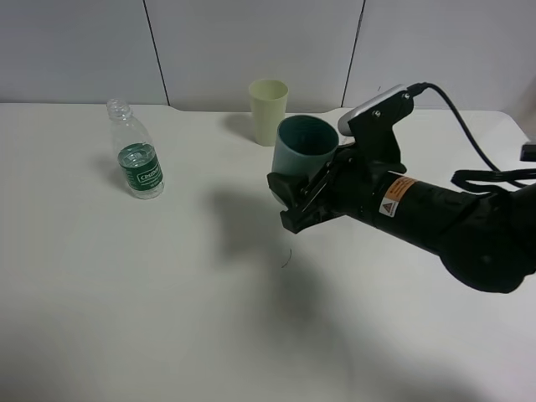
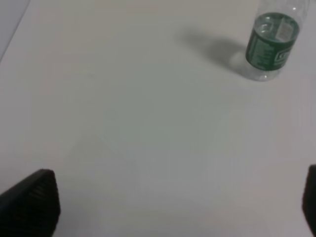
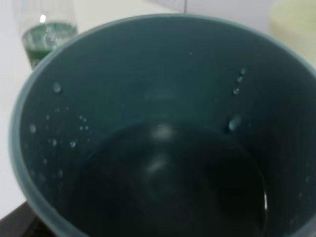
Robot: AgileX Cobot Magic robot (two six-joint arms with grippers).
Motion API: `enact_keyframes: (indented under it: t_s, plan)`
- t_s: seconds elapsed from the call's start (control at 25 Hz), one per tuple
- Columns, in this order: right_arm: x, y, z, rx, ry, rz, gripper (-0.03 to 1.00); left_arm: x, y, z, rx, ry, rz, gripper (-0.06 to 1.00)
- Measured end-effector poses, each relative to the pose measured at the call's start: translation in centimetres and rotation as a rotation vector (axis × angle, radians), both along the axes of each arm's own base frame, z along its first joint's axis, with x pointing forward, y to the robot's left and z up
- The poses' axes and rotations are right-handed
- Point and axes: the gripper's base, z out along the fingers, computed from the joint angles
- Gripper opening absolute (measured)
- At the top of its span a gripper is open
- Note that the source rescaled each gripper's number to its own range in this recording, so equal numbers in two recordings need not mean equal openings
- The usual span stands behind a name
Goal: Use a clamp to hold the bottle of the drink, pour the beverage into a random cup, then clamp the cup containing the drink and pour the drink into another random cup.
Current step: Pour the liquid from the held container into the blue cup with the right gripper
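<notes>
Overhead, the dark teal plastic cup [image 1: 306, 144] is seen gripped low on its wall by the right pincer [image 1: 300, 191]. It is lifted off the white table [image 1: 126, 293], mouth up and nearly upright. The pale yellow-green plastic cup [image 1: 268, 109] stands just behind it, toward the far edge, nearer the right arm. The clear plastic bottle [image 1: 138, 159] stands upright well to the left; the white writing on its green label cannot be read. At the left wrist, the left pincer [image 2: 170, 207] is shown spread wide and empty. At the right wrist, liquid is seen pooled in the teal cup.
</notes>
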Motion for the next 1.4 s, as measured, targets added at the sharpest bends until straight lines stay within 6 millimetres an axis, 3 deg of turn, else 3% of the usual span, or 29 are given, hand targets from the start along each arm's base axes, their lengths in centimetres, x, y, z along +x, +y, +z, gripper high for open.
enact_keyframes:
  t_s: [0.32, 0.64, 0.88, 1.16, 1.4]
  plan:
    - [-0.3, -1.0, 2.8, -0.050, -0.031, -0.006, 0.01, 0.0, 0.0, 0.0, 0.000, 0.000, 0.000, 1.00]
    - [3.1, -2.4, 6.0, -0.074, 0.072, -0.071, 0.01, 0.0, 0.0, 0.0, 0.000, 0.000, 0.000, 1.00]
    - [5.1, -2.4, 8.5, -0.067, 0.077, -0.080, 0.01, 0.0, 0.0, 0.0, 0.000, 0.000, 0.000, 1.00]
    - [5.6, -2.1, 9.6, -0.064, 0.103, -0.078, 0.01, 0.0, 0.0, 0.0, 0.000, 0.000, 0.000, 1.00]
    - [6.0, -2.5, 9.9, -0.167, 0.143, -0.115, 0.01, 0.0, 0.0, 0.0, 0.000, 0.000, 0.000, 1.00]
